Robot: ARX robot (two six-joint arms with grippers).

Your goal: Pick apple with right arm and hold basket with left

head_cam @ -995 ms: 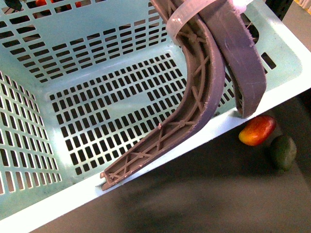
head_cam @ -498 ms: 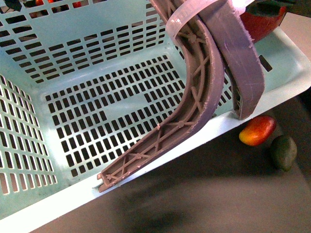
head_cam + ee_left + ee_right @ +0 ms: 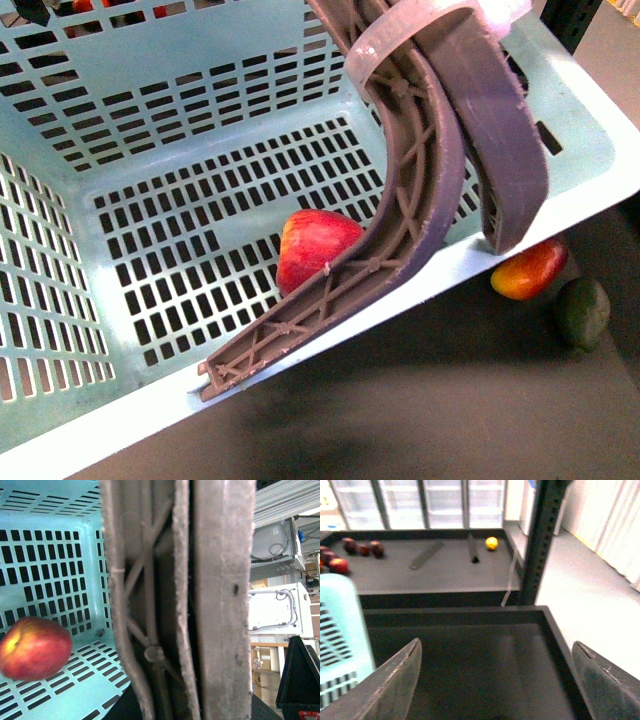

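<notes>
Right wrist view: my right fingers [image 3: 395, 685] gape wide, empty, outside the basket [image 3: 340, 625]; the apple [image 3: 312, 245] rests inside it, front view centre.

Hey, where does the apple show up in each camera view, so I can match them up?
Front view: the apple lies on the basket floor, partly behind the grey handle.
Left wrist view: the apple rests on the slotted basket floor, apart from the handle.
Right wrist view: not in it; only a basket corner shows.
Shared landmark: the light-blue basket.
</notes>
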